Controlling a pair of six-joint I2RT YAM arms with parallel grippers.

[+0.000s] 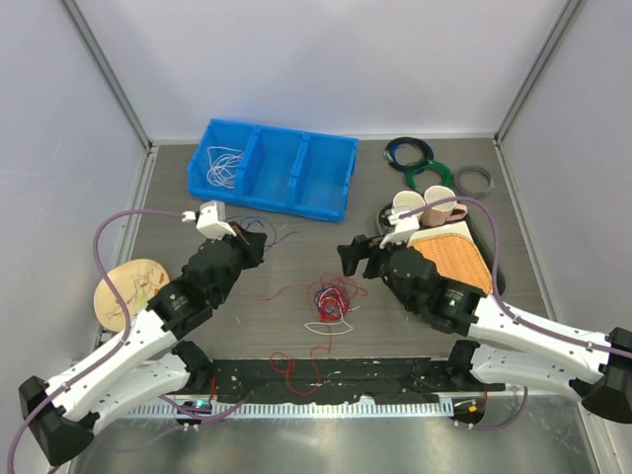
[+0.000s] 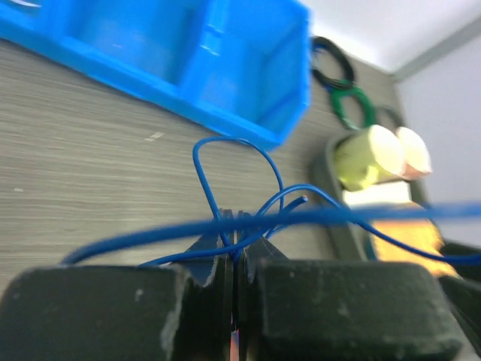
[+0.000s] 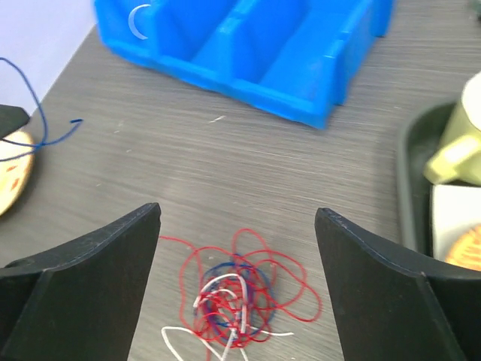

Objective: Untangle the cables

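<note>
A tangle of red, white and dark blue cables [image 1: 331,301] lies on the table's middle; in the right wrist view the tangle [image 3: 237,297] sits just below my fingers. My left gripper [image 1: 255,242] is shut on a separate dark blue cable [image 1: 278,233], held left of the tangle near the blue bin. In the left wrist view this gripper [image 2: 238,241] pinches the blue cable [image 2: 199,162], which loops out in front. My right gripper [image 1: 354,259] is open and empty, above and just right of the tangle; its wrist view shows the gripper [image 3: 237,214] wide open. A loose red cable [image 1: 286,363] lies near the front.
A blue three-part bin [image 1: 296,178] at the back holds white cables [image 1: 222,168] in its left part. Green, black and grey coiled rings [image 1: 415,158], mugs [image 1: 425,205] and a woven mat on a tray [image 1: 452,259] stand right. A round wooden plate [image 1: 126,288] lies left.
</note>
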